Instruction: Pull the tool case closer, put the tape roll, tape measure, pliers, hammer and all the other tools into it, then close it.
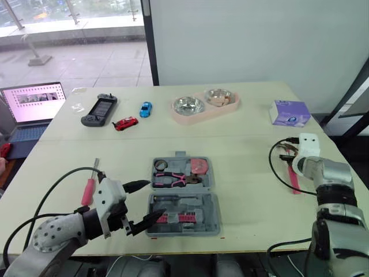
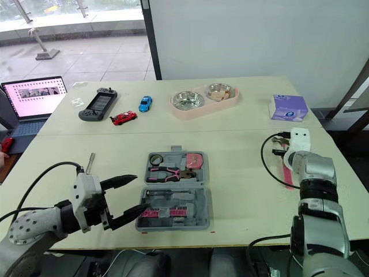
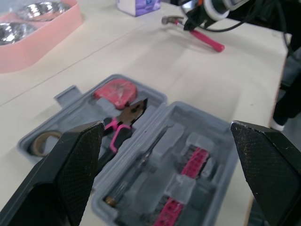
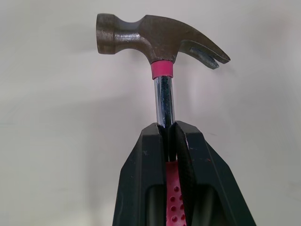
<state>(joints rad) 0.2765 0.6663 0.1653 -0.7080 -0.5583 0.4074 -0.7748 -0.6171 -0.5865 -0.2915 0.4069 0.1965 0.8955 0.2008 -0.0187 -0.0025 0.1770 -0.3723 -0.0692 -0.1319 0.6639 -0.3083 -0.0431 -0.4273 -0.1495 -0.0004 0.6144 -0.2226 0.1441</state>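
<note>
Got my right gripper [image 4: 170, 136] clamped on the hammer [image 4: 160, 35] shaft, over on the table's right. My left gripper [image 1: 157, 198] sits wide open beside the open tool case [image 1: 216, 214]: pliers [image 1: 173, 180], tape measure [image 1: 199, 166], tape roll [image 1: 159, 165] inside.

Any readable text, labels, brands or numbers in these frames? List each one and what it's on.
Nothing legible.
Purple box: print on top, too blurred to read.
Laptop screen: pictures, too small to read.
Hammer: no marking on its head.
Tool case: no label seen.
</note>
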